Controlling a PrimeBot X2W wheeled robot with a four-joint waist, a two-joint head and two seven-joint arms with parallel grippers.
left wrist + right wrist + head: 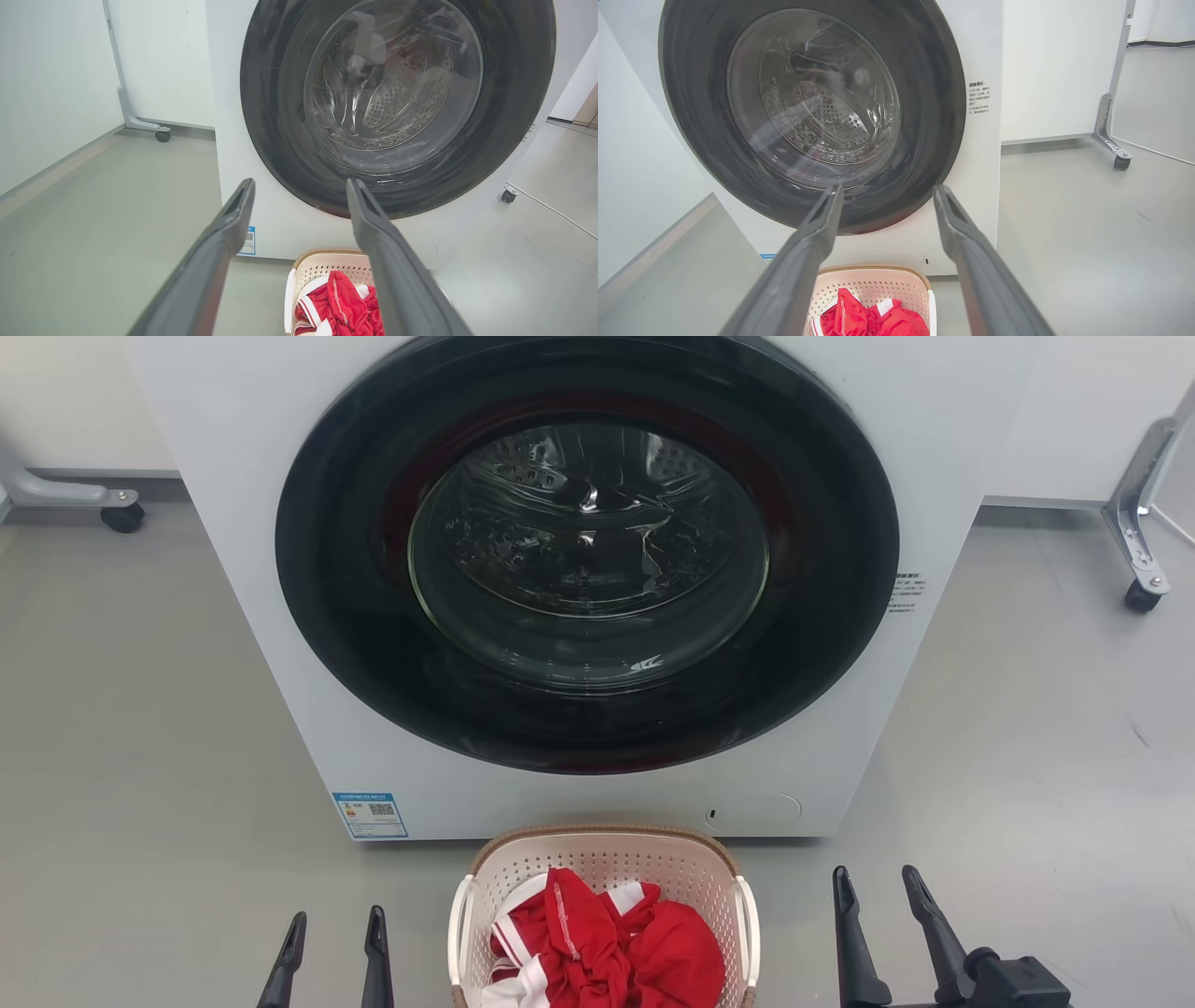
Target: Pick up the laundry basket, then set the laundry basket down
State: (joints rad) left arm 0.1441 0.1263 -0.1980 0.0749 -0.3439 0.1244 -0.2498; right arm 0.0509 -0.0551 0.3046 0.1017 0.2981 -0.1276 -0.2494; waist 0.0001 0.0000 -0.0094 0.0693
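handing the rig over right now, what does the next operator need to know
Left pincer: open, empty, left of the laundry basket, not touching.
Right pincer: open, empty, right of it, apart.
Basket: on the floor before the washing machine, red clothes inside.
Done: nothing; no grasp yet.
Left: take the white side handles, lift, set down.

Perforated plastic laundry basket [607, 873]; glossy glass washer door [588, 551].
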